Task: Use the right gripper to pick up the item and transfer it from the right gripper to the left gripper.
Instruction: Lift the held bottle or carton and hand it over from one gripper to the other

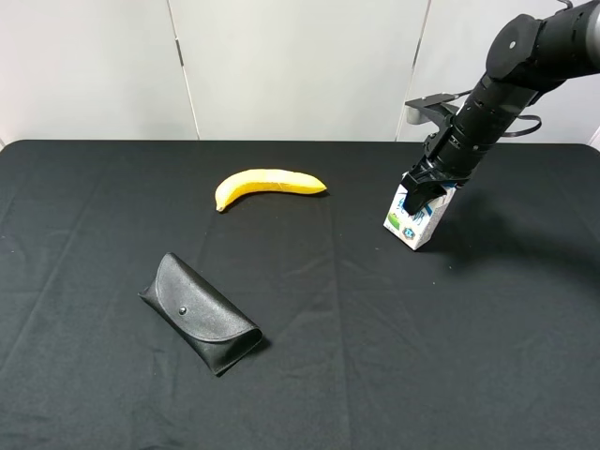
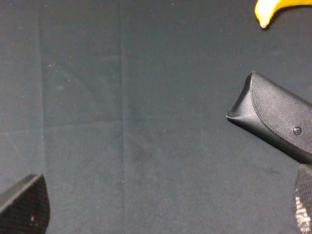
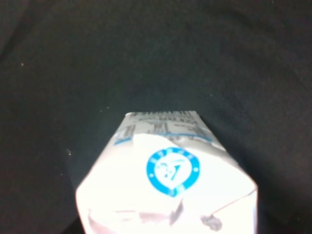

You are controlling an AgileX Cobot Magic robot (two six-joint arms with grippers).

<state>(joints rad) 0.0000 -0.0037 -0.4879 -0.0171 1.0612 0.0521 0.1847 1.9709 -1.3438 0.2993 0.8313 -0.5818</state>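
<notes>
I had the right gripper (image 1: 427, 187) clamped on the milk carton (image 1: 417, 225) at the worktop's (image 1: 375, 375) far right. The banana (image 1: 269, 185) and glasses case (image 1: 200, 312) lay well apart from it, to its left. My left gripper (image 2: 164, 207) hung open over the worktop beside the case.

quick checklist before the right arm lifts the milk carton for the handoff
1. right claw closed on the milk carton: ok
2. carton lifted off the table: not ok, it looks to be standing on the cloth
3. left claw open to receive: ok
4. banana and glasses case lie apart from the carton: ok
5. grip firm enough to lift: cannot tell
</notes>
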